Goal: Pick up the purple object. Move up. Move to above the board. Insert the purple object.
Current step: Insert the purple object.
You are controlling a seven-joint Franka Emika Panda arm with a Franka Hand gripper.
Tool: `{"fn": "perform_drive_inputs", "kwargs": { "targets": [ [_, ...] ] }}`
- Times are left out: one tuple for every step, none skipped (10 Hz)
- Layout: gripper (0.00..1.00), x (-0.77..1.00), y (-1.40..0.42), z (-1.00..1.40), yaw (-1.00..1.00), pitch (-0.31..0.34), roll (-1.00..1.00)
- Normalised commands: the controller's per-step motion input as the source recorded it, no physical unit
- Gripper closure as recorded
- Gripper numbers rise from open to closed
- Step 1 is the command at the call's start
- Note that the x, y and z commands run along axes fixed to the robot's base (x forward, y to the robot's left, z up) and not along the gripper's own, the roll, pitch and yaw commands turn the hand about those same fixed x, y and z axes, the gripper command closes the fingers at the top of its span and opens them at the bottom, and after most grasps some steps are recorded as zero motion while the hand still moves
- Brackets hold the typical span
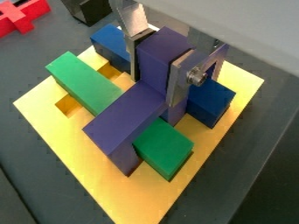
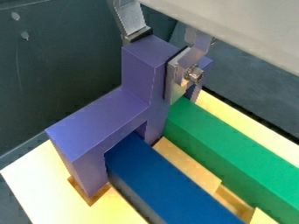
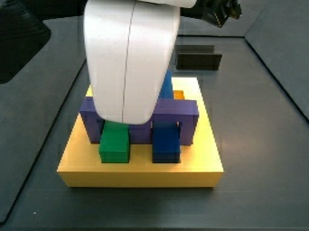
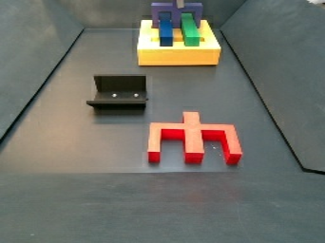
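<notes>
On the board (image 1: 211, 171), a thick yellow slab at the far end of the table (image 4: 76, 199), we recorded the purple object (image 1: 146, 105): a blocky matte bridge with a flat top bar and short legs, laid crosswise over the long green bar (image 1: 111, 101) and blue bar (image 2: 163, 179), its legs down against the yellow. We logged the claw (image 1: 162, 66) directly above the board, silver fingers (image 1: 177, 83) pinching the purple bar's upper end. Elsewhere on the table: a red notched piece (image 4: 193, 139) and the fixture (image 4: 118, 93), well apart from the board.
</notes>
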Motion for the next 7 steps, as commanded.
{"fn": "perform_drive_inputs", "kwargs": {
  "targets": [
    [1.0,0.11,0.05,-0.17,-0.04,0.061,0.08],
    [1.0,0.0,0.08,-0.09,0.0,0.059,0.06],
    [1.0,0.0,0.11,-0.05,0.0,0.033,0.04],
    [1.0,-0.07,0.14,0.0,0.02,0.026,0.04],
    [1.0,-0.13,0.14,0.0,0.09,0.026,0.05],
    [1.0,-0.05,0.07,0.0,0.19,0.029,0.12],
    [1.0,0.0,0.02,0.0,0.2,0.039,0.16]
  ]
}}
